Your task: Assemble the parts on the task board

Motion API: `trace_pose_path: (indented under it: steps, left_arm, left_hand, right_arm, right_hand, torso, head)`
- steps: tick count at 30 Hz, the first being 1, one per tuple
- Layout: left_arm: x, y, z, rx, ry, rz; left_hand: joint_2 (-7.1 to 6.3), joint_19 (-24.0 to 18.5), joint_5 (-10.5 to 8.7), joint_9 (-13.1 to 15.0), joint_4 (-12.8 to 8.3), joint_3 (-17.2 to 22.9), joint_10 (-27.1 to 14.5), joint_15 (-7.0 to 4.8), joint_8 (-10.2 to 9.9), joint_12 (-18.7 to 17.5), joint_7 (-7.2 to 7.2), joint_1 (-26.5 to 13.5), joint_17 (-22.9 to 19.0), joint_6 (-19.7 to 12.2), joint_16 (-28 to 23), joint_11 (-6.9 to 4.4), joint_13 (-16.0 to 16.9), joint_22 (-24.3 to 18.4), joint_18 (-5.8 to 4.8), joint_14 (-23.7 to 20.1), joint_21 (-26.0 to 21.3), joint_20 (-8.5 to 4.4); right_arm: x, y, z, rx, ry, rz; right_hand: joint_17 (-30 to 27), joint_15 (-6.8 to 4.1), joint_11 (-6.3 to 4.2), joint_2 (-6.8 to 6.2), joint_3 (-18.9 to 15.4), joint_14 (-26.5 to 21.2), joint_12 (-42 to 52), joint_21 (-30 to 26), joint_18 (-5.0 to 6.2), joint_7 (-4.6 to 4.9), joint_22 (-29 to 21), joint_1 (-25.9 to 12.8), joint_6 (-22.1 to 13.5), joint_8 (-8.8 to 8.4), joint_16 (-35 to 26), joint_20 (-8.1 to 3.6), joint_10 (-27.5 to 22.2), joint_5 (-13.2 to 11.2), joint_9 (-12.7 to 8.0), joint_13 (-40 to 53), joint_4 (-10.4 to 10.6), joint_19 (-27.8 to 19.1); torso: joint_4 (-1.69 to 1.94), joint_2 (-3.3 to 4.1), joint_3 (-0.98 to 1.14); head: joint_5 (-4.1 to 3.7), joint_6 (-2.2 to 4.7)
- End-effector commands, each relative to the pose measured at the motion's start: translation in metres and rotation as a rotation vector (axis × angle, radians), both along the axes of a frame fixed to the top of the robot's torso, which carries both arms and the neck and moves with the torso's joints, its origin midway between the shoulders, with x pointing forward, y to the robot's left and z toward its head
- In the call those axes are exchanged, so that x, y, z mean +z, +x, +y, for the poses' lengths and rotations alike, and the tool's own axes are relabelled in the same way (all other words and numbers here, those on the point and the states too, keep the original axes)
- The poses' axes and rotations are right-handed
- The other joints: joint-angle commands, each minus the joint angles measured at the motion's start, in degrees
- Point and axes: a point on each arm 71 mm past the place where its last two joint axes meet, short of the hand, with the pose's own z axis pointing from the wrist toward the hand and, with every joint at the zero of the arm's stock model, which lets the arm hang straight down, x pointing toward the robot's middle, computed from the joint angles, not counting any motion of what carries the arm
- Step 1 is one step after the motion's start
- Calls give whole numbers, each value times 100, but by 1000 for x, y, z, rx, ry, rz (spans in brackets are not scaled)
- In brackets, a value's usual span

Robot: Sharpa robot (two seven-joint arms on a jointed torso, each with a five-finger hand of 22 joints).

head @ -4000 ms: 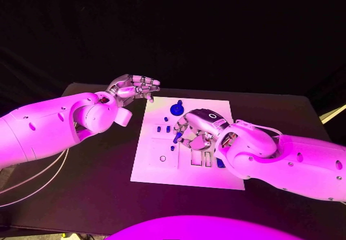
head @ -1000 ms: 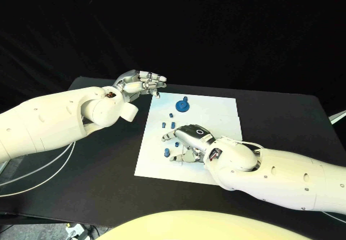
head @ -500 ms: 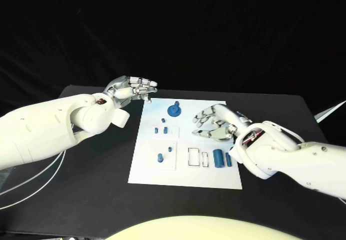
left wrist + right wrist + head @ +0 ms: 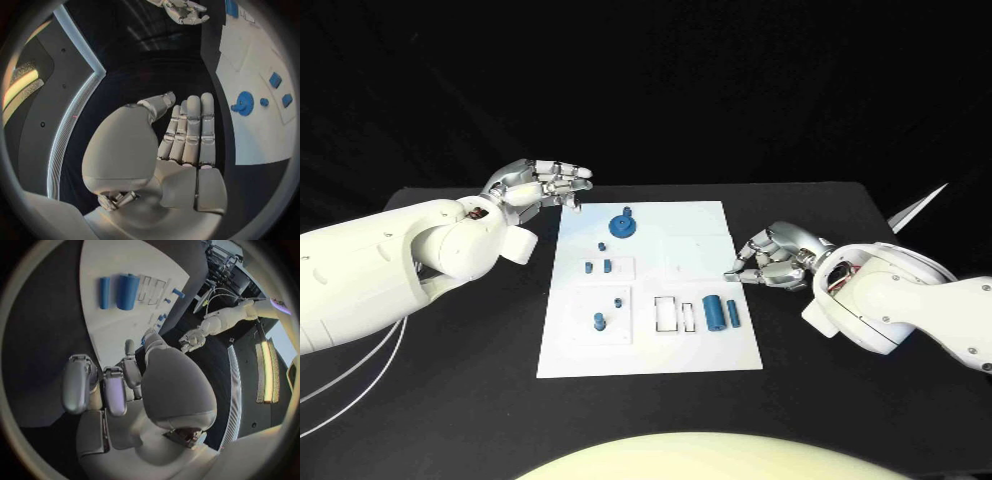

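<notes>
Your right hand point(image 4: 773, 258) hangs just off the right edge of the board point(image 4: 675, 225), fingers curled in with nothing visible between them; the right wrist view shows the same curl over bare table point(image 4: 834, 400). Your left hand point(image 4: 538, 182) is raised beyond the board's far-left corner, fingers drawn together in the head view and laid straight side by side in the left wrist view, also holding nothing. On the board, the two cylinders point(image 4: 720, 310) lie side by side near the right edge, just beside two empty outlined slots point(image 4: 675, 313); a peg point(image 4: 600, 322) stands in the left square, smaller pegs point(image 4: 599, 266) sit further toward the far edge, and the round knob point(image 4: 626, 224) rests near the far edge. Judging from this layout, the next step is probably to fetch a cylinder, the parts nearest the right hand. To do it well, spread the fingers before you reach in, approach from the right edge so the hand does not sweep across the standing peg, and close on one cylinder alone, since its neighbour lies just beside it and may roll. Keep the left hand off the board.
</notes>
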Motion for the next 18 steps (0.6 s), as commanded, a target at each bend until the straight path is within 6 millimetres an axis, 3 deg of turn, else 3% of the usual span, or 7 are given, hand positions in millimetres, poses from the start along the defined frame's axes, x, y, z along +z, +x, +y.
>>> trace_pose_path:
  steps: [1, 14, 18]
  left_arm:
    - [0, -1, -2, -7, -5, 1]
    - [-1, -2, 0, -5, -4, 4]
    - [-1, -2, 1, -5, -4, 5]
  left_hand:
    - [59, 106, 109, -5, 104, -175, -135, 3, 106, 79, 19, -74, -58, -101, -60, 12, -64, -67, 35, -45, -62, 25]
    - [59, 106, 109, -5, 104, -175, -135, 3, 106, 79, 19, -74, -58, -101, -60, 12, -64, -67, 35, -45, -62, 25]
    - [59, 106, 109, -5, 104, -175, -135, 3, 106, 79, 19, -74, -58, -101, -60, 12, -64, -67, 35, -45, -62, 25]
  right_arm:
    - [-6, -7, 1, 20, -56, 19]
    - [-21, -19, 19, 68, -110, 9]
    - [-23, -20, 22, 82, -119, 7]
  right_hand:
    - [1084, -76, -78, -18, -350, 557, 182, 261, -145, 6, 1176, -208, -446, 141, 127, -66, 709, -58, 98, 367, 35, 461]
    - [1260, -74, -78, -56, -465, 589, 204, 429, -171, 3, 1235, -284, -444, 150, 204, -65, 717, -55, 110, 422, 33, 477]
    - [1291, -73, -77, -59, -473, 595, 221, 475, -179, 3, 1249, -288, -441, 151, 216, -64, 731, -54, 111, 447, 35, 483]
  torso:
    - [-13, -27, -11]
    - [2, -10, -17]
    - [-15, -9, -17]
  head:
    - [-53, -30]
    - [-11, -60]
    - [15, -71]
